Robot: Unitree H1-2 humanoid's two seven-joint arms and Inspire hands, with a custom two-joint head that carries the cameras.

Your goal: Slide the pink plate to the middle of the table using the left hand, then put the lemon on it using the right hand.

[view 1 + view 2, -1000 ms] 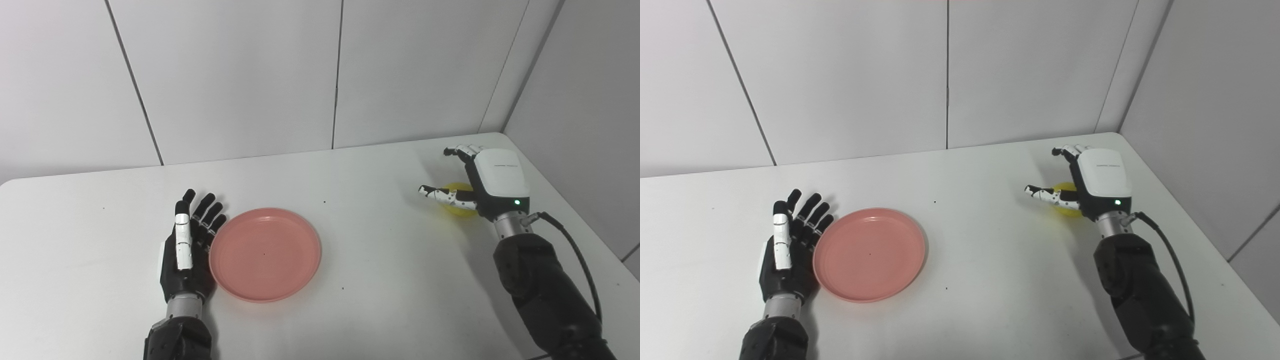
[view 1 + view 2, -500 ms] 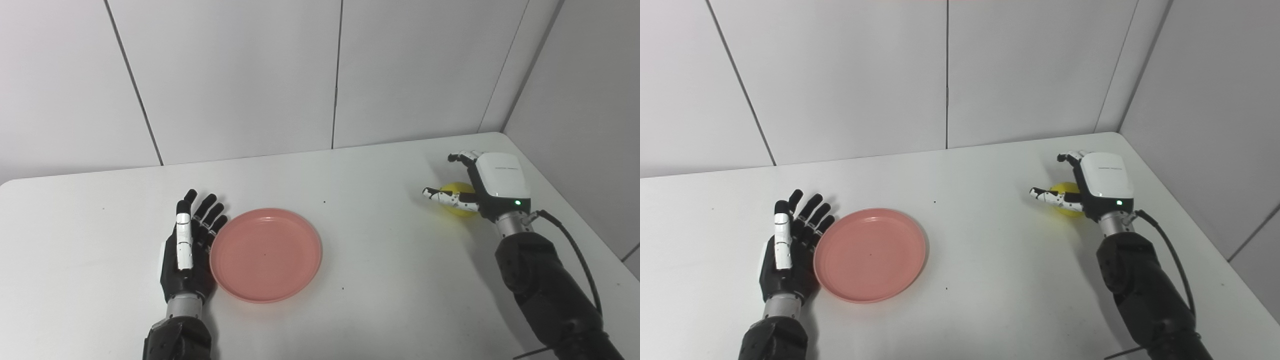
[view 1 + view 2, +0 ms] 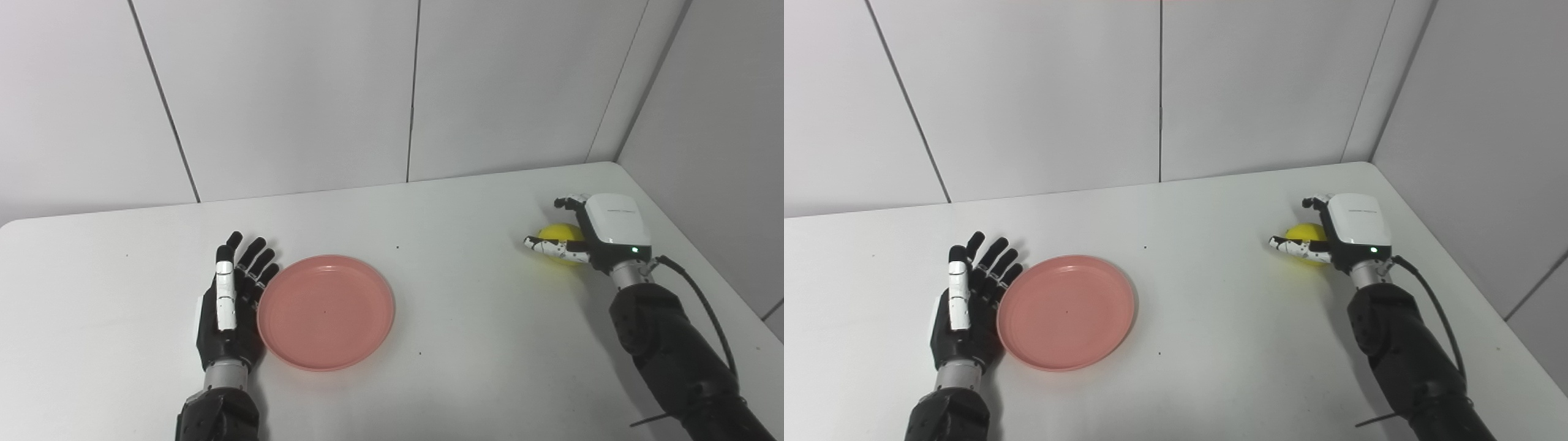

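The pink plate (image 3: 325, 312) lies flat on the white table (image 3: 465, 343), left of the middle, with nothing on it. My left hand (image 3: 229, 306) rests on its edge, open, on the table, its fingers straight, right against the plate's left rim. The yellow lemon (image 3: 558, 233) sits near the table's right edge. My right hand (image 3: 603, 233) is low around the lemon, thumb in front of it and fingers curled over its far side, still apart from each other. The hand's white back hides the lemon's right side. Contact with the lemon is not clear.
White wall panels close off the back and the right side of the table. The table's right edge runs just beyond my right arm (image 3: 674, 355), and a black cable (image 3: 704, 300) hangs off that arm.
My right hand has sunk lower and drawn in closer around the lemon, so more of the lemon shows above the thumb. The left hand and the plate have stayed put.
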